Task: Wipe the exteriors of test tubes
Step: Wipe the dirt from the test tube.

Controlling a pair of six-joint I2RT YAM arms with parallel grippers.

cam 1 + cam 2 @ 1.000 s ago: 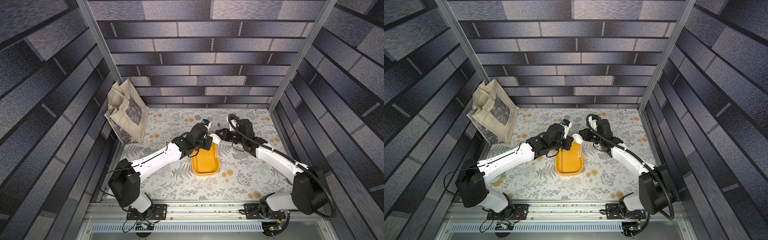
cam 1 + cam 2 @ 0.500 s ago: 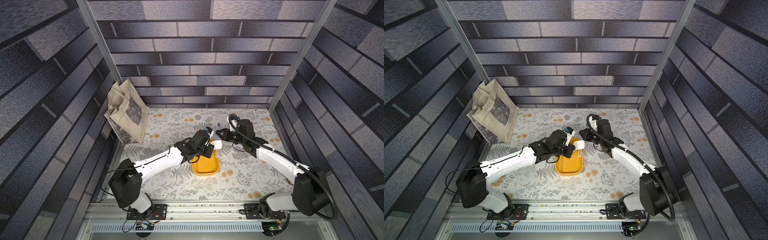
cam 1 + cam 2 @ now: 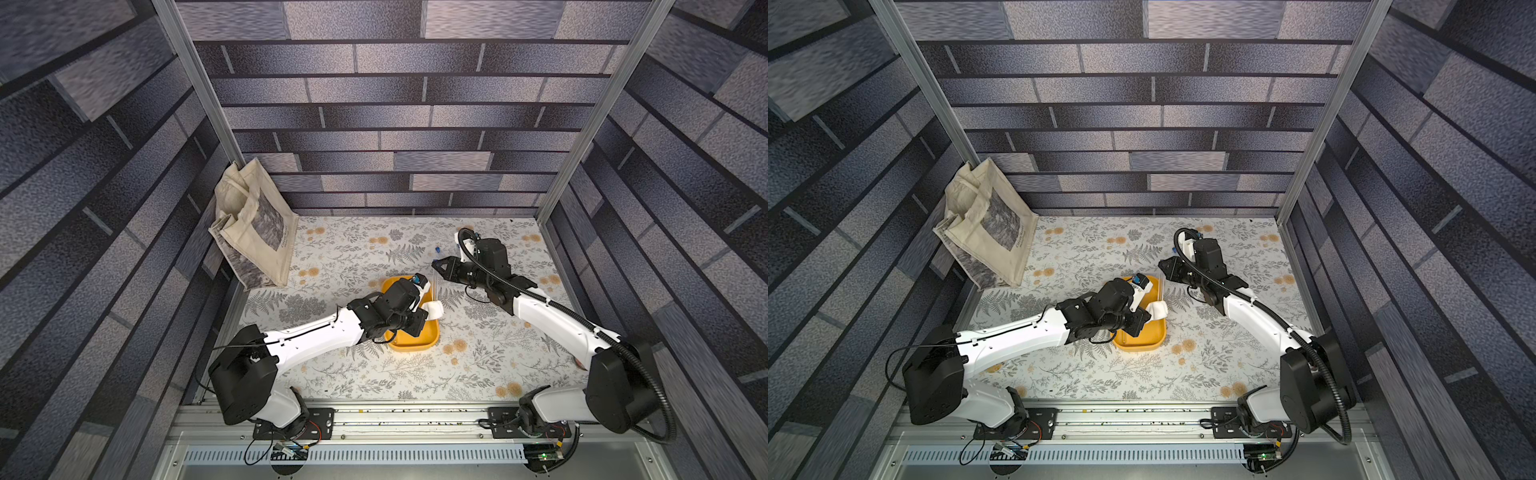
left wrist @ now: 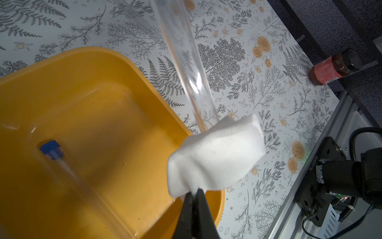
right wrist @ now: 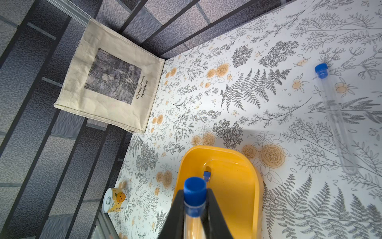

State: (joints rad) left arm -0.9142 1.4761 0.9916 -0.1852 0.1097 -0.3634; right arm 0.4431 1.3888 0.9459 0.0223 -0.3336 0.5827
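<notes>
Moved: your left gripper [image 4: 193, 192], pinching folded white cloth [image 4: 215, 157], to tip of clear blue-capped test tube [image 4: 185, 62]. Right gripper [image 5: 195, 195] clamps cap end, steadying it.

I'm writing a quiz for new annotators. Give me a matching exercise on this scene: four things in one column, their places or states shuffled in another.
Things:
1 white cloth
2 tote bag
3 raised test tube
4 yellow tray

Places or states:
A right gripper shut on it
B leaning against the wall
C a capped tube lies in it
D pinched in the left gripper

Pairs: 1-D, 2-B, 3-A, 4-C
</notes>
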